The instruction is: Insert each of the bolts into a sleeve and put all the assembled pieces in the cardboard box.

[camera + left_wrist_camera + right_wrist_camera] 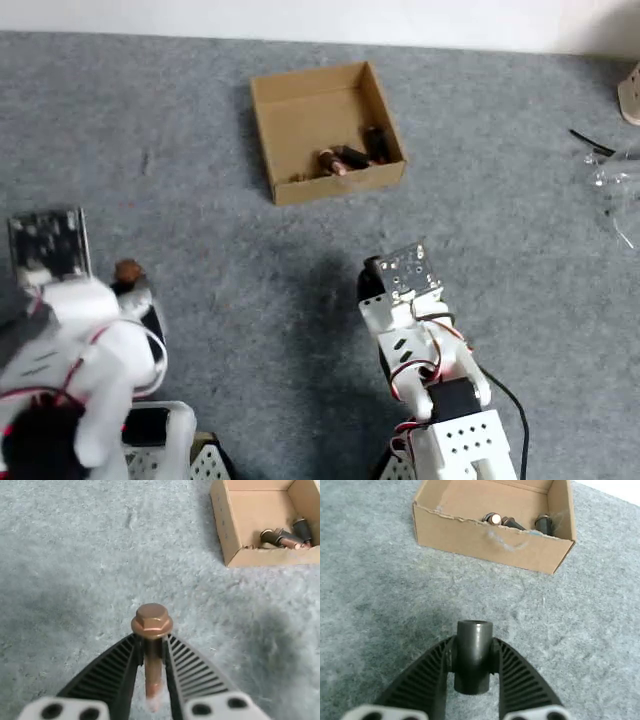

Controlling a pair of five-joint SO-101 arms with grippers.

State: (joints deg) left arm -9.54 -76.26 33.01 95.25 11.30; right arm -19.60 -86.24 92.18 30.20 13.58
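1. Left gripper (152, 641): ribbed black fingers (119, 666) closed on the shank of a copper-coloured hex flange bolt (152, 624). The head projects just past the fingertips, above the grey carpeted table (75, 555). In the high view the bolt head (128, 270) shows at the tip of the arm at lower left.
2. Right gripper (474, 647): fingers (426, 676) clamped on a dark cylindrical sleeve (474, 656), its open bore end facing outward, held clear of the table.
3. Cardboard box (340, 183): open-topped, on the table beyond both arms, well apart from each gripper.
4. Assembled pieces (348, 158): several bolts in dark sleeves, lying together along the box's near wall towards one corner; exact count cannot be told.
5. Clear plastic scraps (612, 172): at the table's far right edge, away from the box.
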